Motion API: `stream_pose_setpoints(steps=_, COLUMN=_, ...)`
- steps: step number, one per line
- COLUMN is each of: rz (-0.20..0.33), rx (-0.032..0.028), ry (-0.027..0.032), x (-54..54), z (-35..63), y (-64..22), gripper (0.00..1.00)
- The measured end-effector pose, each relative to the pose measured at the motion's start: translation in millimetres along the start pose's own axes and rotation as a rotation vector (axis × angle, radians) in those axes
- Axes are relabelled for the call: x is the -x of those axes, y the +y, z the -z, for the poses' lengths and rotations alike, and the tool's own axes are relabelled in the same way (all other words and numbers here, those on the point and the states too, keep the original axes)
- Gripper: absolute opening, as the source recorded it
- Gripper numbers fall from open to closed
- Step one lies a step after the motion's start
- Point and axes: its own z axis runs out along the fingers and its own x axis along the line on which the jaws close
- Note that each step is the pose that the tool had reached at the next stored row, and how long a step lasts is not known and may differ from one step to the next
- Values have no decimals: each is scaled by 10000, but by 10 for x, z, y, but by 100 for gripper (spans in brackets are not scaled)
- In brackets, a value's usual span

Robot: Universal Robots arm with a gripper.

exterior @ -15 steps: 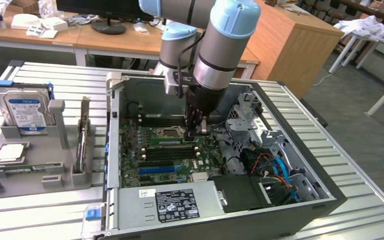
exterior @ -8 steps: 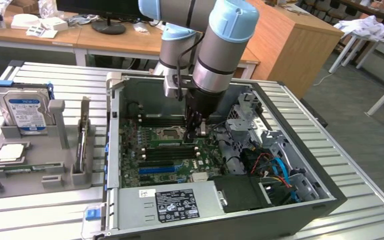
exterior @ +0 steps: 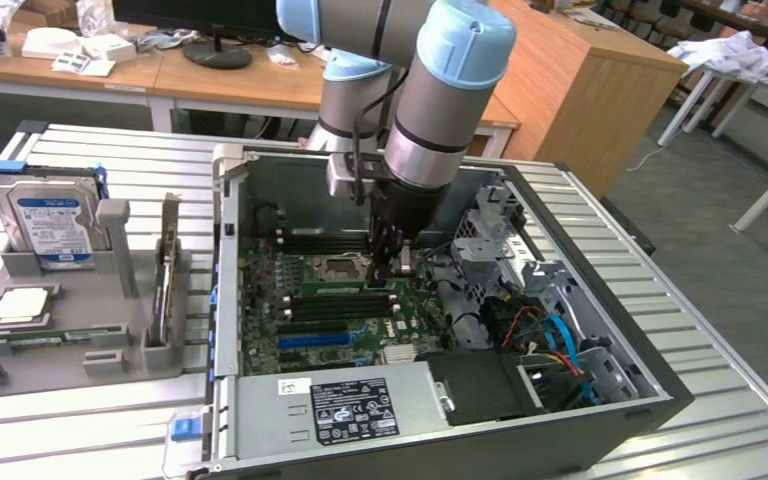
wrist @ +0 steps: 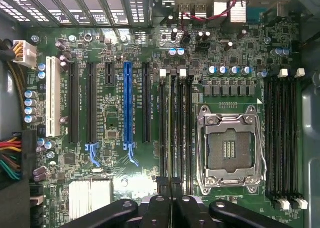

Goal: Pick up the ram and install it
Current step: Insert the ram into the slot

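Seating the thin green ram stick [wrist: 173, 133], I think, in its black slot beside the silver CPU socket [wrist: 229, 150]. Black claw [wrist: 170, 185] closed at one end. Press straight down and keep the stick vertical.

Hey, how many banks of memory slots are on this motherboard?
2. One bank lies between the blue expansion slot and the processor socket; the other bank lies on the socket's opposite side.

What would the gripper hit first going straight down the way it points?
Probably the memory slots beside the empty processor socket: the gripper points straight down at them. How far above them it sits is unclear.
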Motion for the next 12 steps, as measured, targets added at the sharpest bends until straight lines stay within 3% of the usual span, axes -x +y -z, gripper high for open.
stream_pose_setpoints(steps=12, rz=1, rx=0, ry=4, x=-9, z=-53, y=6, gripper=12)
